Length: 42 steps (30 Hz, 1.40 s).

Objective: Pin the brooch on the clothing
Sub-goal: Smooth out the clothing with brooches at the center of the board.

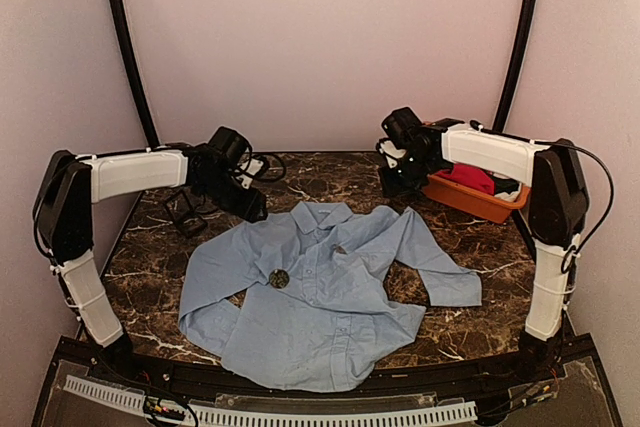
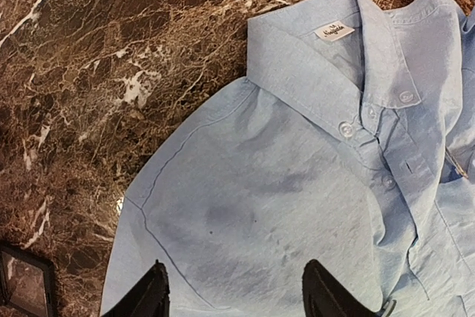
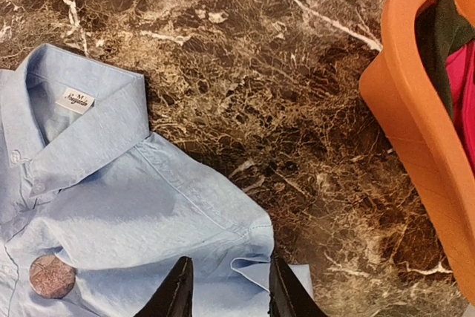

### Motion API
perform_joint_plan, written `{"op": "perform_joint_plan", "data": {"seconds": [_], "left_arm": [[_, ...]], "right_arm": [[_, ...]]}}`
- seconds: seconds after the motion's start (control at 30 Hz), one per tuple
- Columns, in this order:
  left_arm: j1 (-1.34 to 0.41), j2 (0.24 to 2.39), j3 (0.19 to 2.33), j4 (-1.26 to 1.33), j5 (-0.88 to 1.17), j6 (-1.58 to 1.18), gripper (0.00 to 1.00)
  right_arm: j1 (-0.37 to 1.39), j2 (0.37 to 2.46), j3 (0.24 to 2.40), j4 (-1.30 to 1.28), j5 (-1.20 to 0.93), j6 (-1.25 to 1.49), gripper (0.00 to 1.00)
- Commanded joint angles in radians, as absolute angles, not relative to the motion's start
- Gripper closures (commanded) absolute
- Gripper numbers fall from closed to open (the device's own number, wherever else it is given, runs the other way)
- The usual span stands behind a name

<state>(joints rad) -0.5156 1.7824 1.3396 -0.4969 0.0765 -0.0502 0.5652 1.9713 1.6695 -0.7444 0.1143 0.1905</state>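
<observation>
The black fingers of the left gripper stand wide apart with nothing between them, over the chest and shoulder of the light blue, thin-woven, button-up collared shirt. The right gripper is less open and holds nothing either, and it hangs over the shirt's other shoulder, where a small fold of sleeve shows between its fingers; I cannot tell whether they touch the cloth. The small round dark disc of a brooch lies on the shirt front below the collar, well apart from both grippers. In the right wrist view it looks paler and slightly shiny. It looks light, stiff and rather slick, so it is probably best pinched across its rim, since a flat press could skate it over the fabric. The shirt is soft and limp and would bunch and drag with any pull, so one gripper may need to hold the cloth down near the disc. The shirt lies spread on a dark brown marble-patterned tabletop. An orange plastic bin holding a red garment sits at the far right, and plain pale walls close in the space.
</observation>
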Motion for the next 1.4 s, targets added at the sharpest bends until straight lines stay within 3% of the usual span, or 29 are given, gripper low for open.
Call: {"op": "perform_joint_plan", "data": {"seconds": [0.0,0.27,0.47,0.67,0.8,0.9,0.97,1.0,1.07,1.37], "left_arm": [[-0.526,1.808,1.418,-0.547,0.112,-0.023,0.34],[-0.544,1.973,1.519,-0.604,0.169,0.030,0.32],[-0.555,2.035,1.532,-0.594,0.140,0.058,0.18],[-0.555,2.117,1.593,-0.612,0.177,0.088,0.18],[-0.557,2.156,1.603,-0.626,0.144,0.076,0.30],[-0.557,2.182,1.614,-0.640,0.101,0.068,0.50],[-0.557,2.201,1.624,-0.649,0.097,0.062,0.65],[-0.556,2.210,1.630,-0.652,0.088,0.059,0.80],[-0.557,2.220,1.641,-0.655,0.062,0.055,0.97],[-0.503,2.277,1.768,-0.646,-0.138,0.021,0.99]], "right_arm": [[0.598,1.950,1.752,-0.809,0.154,0.188,0.66],[0.635,1.873,1.585,-0.618,-0.245,0.258,0.67],[0.635,1.953,1.558,-0.582,-0.220,0.255,0.65],[0.634,1.998,1.557,-0.567,-0.220,0.269,0.65],[0.635,1.999,1.533,-0.566,-0.205,0.269,0.65],[0.635,1.992,1.518,-0.562,-0.204,0.272,0.65],[0.635,1.986,1.512,-0.564,-0.202,0.275,0.65],[0.635,1.983,1.512,-0.566,-0.200,0.274,0.65],[0.635,1.979,1.512,-0.568,-0.198,0.274,0.65],[0.629,2.022,1.533,-0.595,-0.200,0.236,0.65]]}}
